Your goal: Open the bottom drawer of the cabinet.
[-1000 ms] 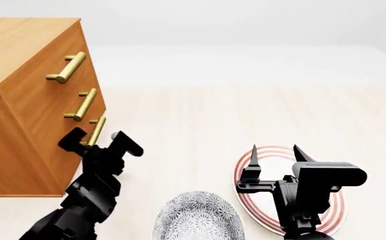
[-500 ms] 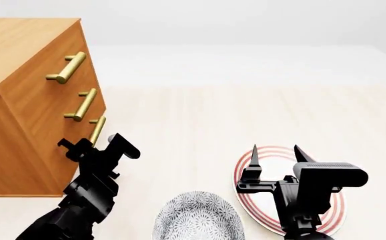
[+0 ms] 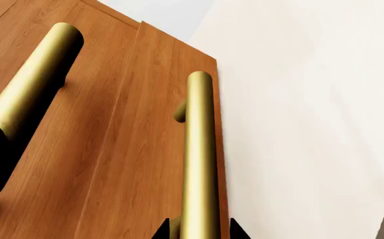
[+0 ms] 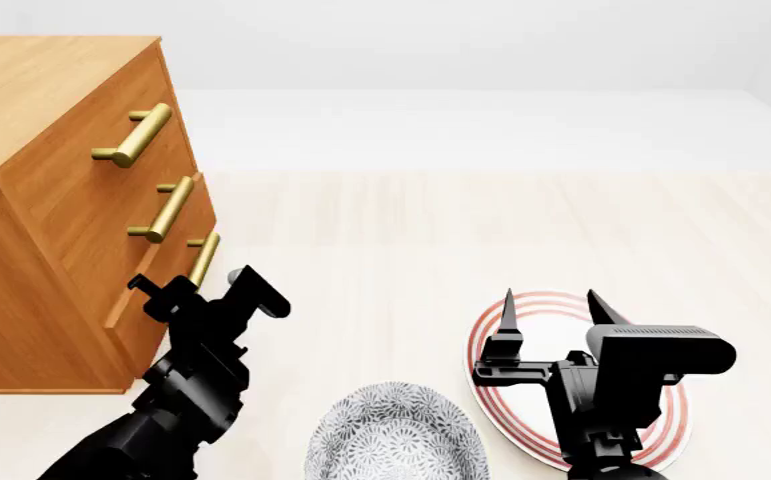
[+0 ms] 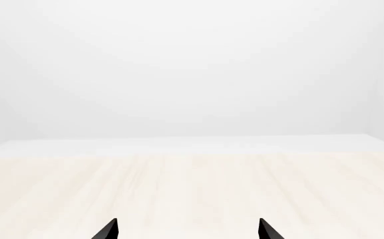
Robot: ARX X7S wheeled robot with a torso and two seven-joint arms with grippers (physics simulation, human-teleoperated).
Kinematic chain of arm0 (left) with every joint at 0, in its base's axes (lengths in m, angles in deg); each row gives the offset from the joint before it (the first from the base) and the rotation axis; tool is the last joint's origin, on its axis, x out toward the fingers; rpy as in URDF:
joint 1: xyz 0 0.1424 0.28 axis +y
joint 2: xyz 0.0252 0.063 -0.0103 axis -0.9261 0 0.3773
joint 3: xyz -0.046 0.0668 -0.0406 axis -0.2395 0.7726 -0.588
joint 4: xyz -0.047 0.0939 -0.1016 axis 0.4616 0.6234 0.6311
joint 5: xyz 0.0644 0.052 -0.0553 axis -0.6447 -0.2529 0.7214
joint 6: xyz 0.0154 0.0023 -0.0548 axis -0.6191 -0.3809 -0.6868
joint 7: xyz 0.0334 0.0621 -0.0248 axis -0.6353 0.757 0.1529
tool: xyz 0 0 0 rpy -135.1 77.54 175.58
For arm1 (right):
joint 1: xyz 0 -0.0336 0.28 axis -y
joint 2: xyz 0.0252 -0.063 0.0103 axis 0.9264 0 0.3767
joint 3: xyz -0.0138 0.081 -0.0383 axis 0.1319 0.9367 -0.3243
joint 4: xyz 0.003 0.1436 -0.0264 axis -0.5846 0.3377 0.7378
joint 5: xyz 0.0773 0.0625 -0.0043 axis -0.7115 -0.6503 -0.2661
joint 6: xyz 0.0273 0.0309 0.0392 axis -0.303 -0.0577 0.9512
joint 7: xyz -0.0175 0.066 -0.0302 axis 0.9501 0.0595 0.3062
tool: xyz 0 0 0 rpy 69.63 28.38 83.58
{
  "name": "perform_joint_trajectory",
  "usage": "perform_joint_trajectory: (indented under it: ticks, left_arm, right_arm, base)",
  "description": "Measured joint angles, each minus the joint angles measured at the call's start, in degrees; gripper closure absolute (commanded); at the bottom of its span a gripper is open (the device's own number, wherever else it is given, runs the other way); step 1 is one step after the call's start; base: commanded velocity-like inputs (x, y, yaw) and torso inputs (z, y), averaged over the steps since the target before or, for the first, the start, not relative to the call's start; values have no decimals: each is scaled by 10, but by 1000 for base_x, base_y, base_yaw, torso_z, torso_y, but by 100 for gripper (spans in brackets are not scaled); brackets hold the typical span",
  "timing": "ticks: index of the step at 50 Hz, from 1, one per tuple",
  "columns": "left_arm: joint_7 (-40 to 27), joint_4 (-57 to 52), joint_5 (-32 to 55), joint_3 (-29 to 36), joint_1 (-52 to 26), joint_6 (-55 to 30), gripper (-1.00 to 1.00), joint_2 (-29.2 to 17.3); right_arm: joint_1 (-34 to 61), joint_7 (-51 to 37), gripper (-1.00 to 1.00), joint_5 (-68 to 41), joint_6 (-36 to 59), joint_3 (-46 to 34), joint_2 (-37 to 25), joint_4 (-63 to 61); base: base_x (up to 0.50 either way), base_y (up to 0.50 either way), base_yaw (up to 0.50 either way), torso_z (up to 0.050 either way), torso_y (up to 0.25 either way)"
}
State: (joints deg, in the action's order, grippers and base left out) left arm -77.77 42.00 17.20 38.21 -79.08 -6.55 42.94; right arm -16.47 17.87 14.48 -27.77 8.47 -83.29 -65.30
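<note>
Clamped on the brass handle [image 4: 202, 258] of the bottom drawer [image 4: 172, 275] is the left gripper [image 4: 206, 290]; the drawer front is seen pulled slightly out of the orange-brown cabinet [image 4: 52, 200]. Spread apart above a red-ringed plate [image 4: 665, 425], the right gripper [image 4: 548, 312] is empty. A patterned bowl [image 4: 396, 432] is seen on the pale floor [image 4: 492, 230].

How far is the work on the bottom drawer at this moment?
Done: the left claw is closed on the handle of the bottom drawer. In hand: the drawer front stands slightly out from the cabinet, so the pull has begun. Left: pull it fully open. The right claw hangs open over the plate.
</note>
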Motion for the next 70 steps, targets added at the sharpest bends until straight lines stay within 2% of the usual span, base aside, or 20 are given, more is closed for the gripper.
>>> perform_joint_trajectory:
  ticks: [8,18,42,43,62,70]
  left_arm:
    - [15,-127,2,13,26,-83,100,-15]
    - [29,-230,8,32,44,-143,100,-14]
    - [71,-320,-17,52,56,-205,100,-13]
    - [74,-323,-19,53,56,-207,-100,-14]
    - [32,-550,-30,62,83,-315,-100,-52]
    - [24,-622,-21,22,79,-340,-100,-62]
  right_arm:
    - [1,-1,-100,-2,-1,-2,-2,-1]
    - [1,-1,-100,-6,-3,-3,-5,-1]
    - [0,-3,-100,-12,-10,-7,-8,1]
    - [0,-4,-100,-12,-10,-7,-8,2]
    - [4,-8,-100,-16,-11,-12,-11,8]
    - [6,-10,-100,-18,-10,-13,-13,7]
  base:
    - [0,0,0,0,1]
    - [0,0,0,0,3]
    - [0,0,0,3,7]
    - [0,0,0,0,12]
    - [0,0,0,0,0]
    - [0,0,0,0,0]
